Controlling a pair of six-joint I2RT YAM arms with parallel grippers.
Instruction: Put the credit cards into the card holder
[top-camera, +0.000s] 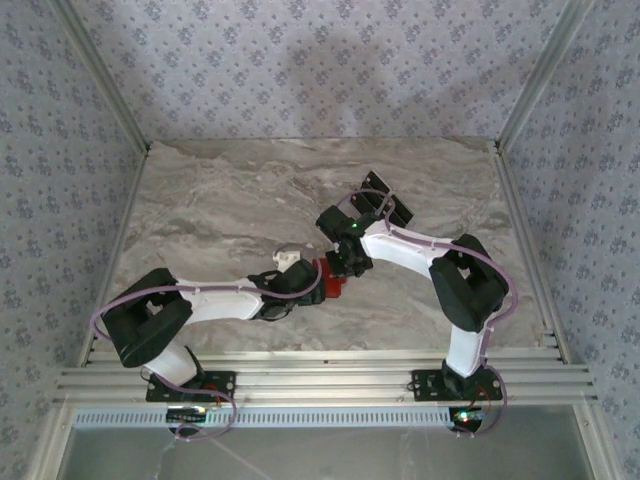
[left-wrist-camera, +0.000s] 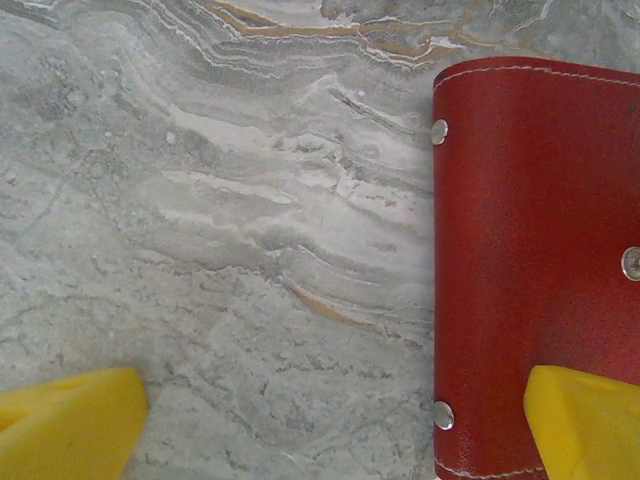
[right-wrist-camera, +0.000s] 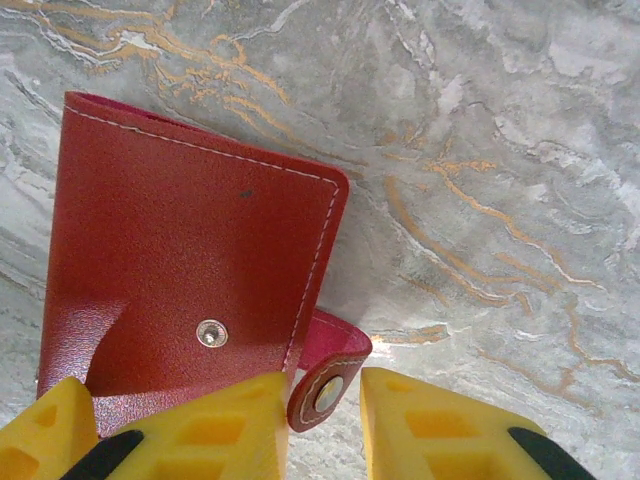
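Veined marble table (top-camera: 200, 200); red stitched card holder (right-wrist-camera: 190, 250); left tool (left-wrist-camera: 330, 428) apart; right tool (right-wrist-camera: 326, 415) astride tab (right-wrist-camera: 328, 385), grip unclear.

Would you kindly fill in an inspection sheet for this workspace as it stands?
Surface: grey veined marble-look tabletop.
Job's things: small red leather-like folding wallet lies folded at centre, snap tab unfastened; flat black rectangular cards lie apart beyond it.
Clutter: nothing seen.
Grippers: left gripper open, one yellow finger over the wallet's edge; right gripper brackets the snap tab, grip unclear.
Cables: lilac cables run along both arms.
Surroundings: patterned wallpaper walls, aluminium frame rails.
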